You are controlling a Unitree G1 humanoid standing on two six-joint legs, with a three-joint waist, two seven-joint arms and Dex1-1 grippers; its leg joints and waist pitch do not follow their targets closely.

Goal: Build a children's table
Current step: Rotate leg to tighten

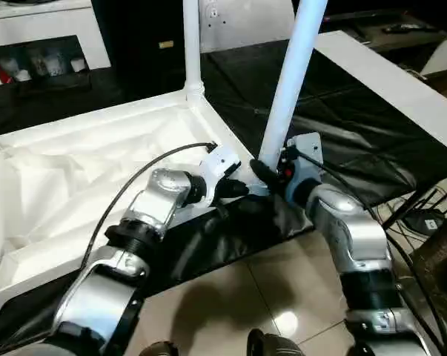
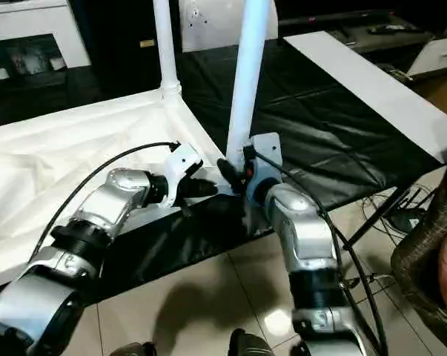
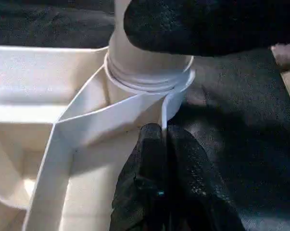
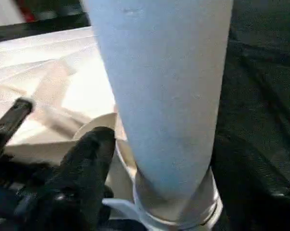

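Left eye view: upturned tabletop (image 1: 97,170) lies on the black work table (image 1: 371,148), one leg (image 1: 192,44) standing at the far corner, a 2nd leg (image 1: 291,81) rising from the near corner socket (image 3: 149,82), tilted a bit. My left gripper (image 1: 234,187) is pinched shut on the thin rim of the tabletop right by that socket. My right gripper (image 1: 266,172) sits at the base of the 2nd leg; can't tell how wide its jaws stand, or whether it holds the leg. Leg's long axis runs up and away from both grippers; right arm is nearer it. Left wrist view gives the socket collar w/ the leg seated in it; right wrist view gives the leg's blank side up close, one black finger (image 4: 87,168) beside it.
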